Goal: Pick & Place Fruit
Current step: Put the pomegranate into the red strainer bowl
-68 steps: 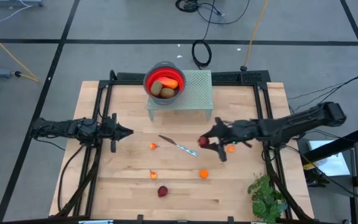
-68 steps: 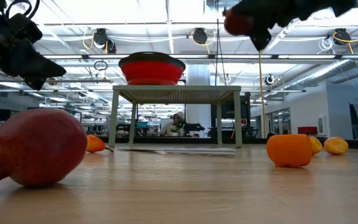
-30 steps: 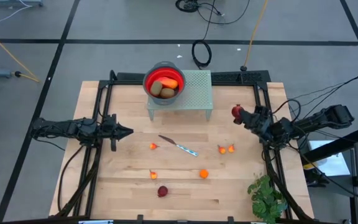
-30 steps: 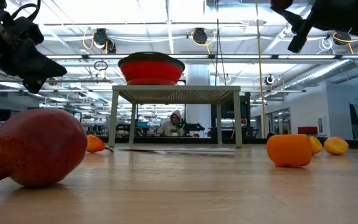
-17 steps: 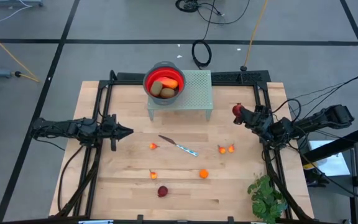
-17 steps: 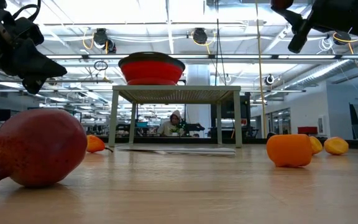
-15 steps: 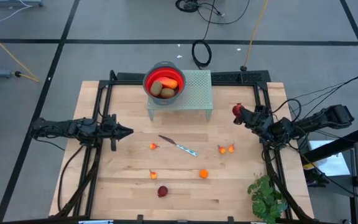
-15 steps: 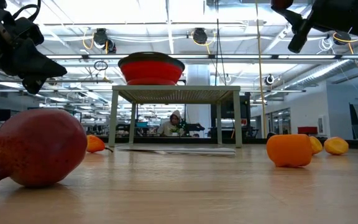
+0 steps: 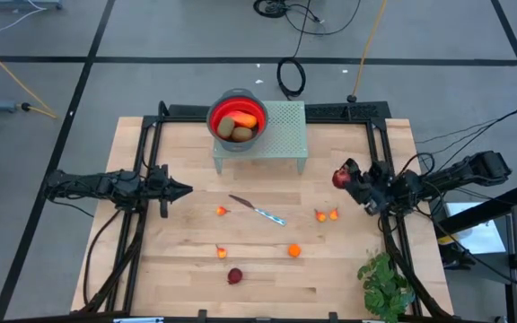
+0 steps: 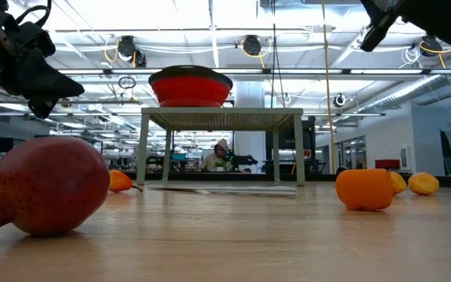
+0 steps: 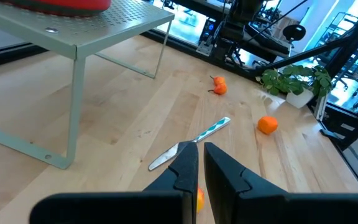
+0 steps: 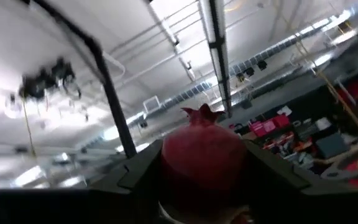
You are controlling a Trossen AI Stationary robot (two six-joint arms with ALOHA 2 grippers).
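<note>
My right gripper (image 9: 344,177) hangs above the table's right part, shut on a dark red round fruit (image 9: 339,177) that fills the right wrist view (image 12: 202,155). A second dark red fruit (image 9: 234,275) lies near the front edge and looms large in the low view (image 10: 49,186). Several tiny orange fruits (image 9: 294,250) lie scattered on the wood. A red bowl (image 9: 238,117) holding olive-brown ovals and a red-orange piece stands on a green perforated stand (image 9: 281,135). My left gripper (image 9: 187,189) waits shut at the left, its fingers (image 11: 188,171) nearly together. My right gripper pinches the dark red fruit's round body (image 12: 166,163) between its two fingers (image 12: 138,171), one on each side. The fingers come from the table's right side and slant upward. The fruit is lifted clear of the table, its crown (image 12: 202,113) pointing away from the wrist.
A thin silver knife (image 9: 258,211) lies at the table's middle. A green leafy plant (image 9: 386,283) stands at the near right corner. Black frame rails run along the table's left and right sides. Bare wood lies between the stand and the scattered fruit.
My right gripper has rolled and tipped about its wrist while rising and moving toward the table's right. The dark red fruit in it has moved along with it and stays held, clear of the table.
</note>
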